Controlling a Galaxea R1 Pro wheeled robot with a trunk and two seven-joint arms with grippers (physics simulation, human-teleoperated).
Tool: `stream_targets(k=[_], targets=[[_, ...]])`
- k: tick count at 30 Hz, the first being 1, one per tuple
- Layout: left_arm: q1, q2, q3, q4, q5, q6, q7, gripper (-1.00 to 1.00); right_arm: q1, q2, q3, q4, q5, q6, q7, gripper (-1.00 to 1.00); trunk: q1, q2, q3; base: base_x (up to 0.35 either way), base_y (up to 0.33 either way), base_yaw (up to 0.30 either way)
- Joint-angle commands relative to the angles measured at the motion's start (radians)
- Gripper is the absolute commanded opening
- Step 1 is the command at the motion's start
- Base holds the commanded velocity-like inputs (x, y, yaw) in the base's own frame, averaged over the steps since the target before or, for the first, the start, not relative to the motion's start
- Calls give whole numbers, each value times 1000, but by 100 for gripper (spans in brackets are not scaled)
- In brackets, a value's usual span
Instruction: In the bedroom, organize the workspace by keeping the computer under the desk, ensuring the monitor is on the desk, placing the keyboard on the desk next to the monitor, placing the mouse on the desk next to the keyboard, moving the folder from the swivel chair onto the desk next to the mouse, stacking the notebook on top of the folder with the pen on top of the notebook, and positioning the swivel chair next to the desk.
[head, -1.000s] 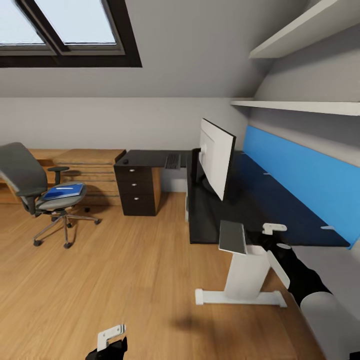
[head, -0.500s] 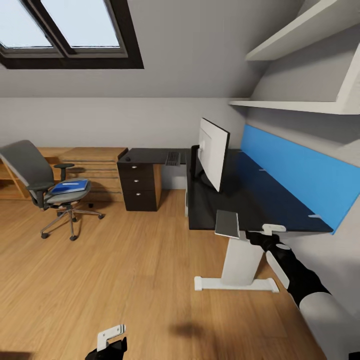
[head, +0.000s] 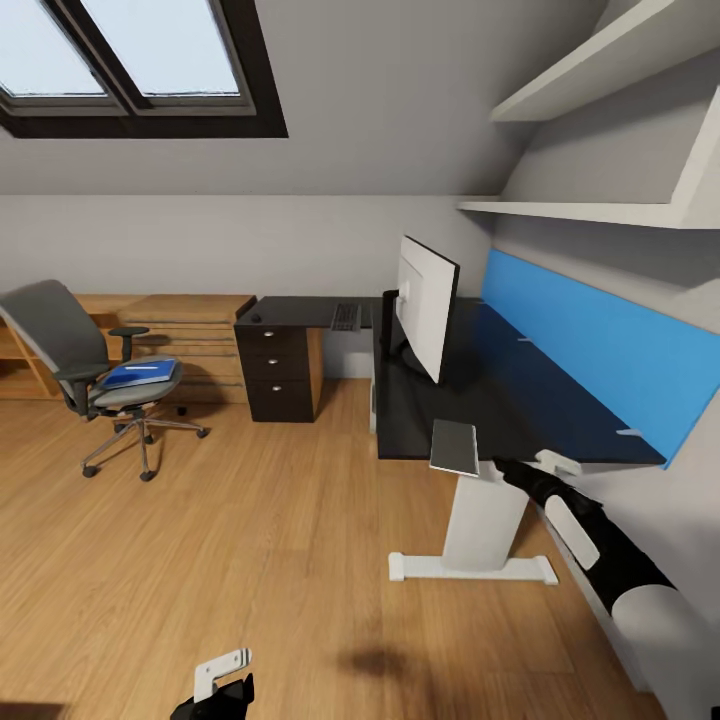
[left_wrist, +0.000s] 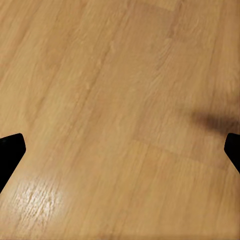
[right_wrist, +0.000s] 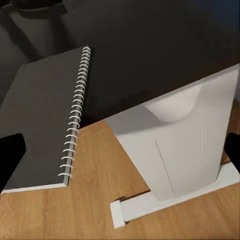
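The dark grey spiral-bound notebook (head: 455, 446) (right_wrist: 45, 125) lies on the near end of the black desk (head: 520, 400), overhanging its edge above the white leg (right_wrist: 185, 145). My right gripper (head: 503, 466) (right_wrist: 120, 150) hovers open just beside the notebook, holding nothing. The monitor (head: 425, 305) stands on the desk. The keyboard (head: 345, 317) and the small dark mouse (head: 256, 319) lie on the far wing. The blue folder (head: 140, 374) rests on the swivel chair (head: 85, 365) at the left. My left gripper (head: 222, 680) (left_wrist: 120, 150) hangs open over bare floor. Computer and pen are not discernible.
A black drawer unit (head: 280, 375) stands under the desk's far wing, with low wooden shelf units (head: 185, 325) beside it. White wall shelves (head: 600, 210) and a blue panel (head: 590, 345) run above the desk. Open wood floor (head: 250, 520) lies between chair and desk.
The camera first drew back, shifting the whole view. Since then my right arm has sunk slightly and eased away from the notebook, which stays put.
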Motion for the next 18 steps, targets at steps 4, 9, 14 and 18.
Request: stream_targets(k=[4, 9, 14, 18], targets=[[-1, 1, -5, -2, 5, 4, 9, 100, 0, -20, 6, -1, -103, 2, 34, 100, 0, -1, -1, 0, 0, 0], [-1, 1, -6, -2, 5, 4, 8, 100, 2, -38, 5, 0, -194, 3, 93, 100, 0, -1, -1, 0, 0, 0], [-1, 0, -7, -2, 5, 4, 9, 100, 9, -53, 5, 9, -323, 3, 185, 100, 0, -1, -1, 0, 0, 0], [-1, 0, -8, -2, 5, 4, 10, 100, 14, -62, 5, 32, -387, 2, 237, 100, 0, -1, -1, 0, 0, 0]])
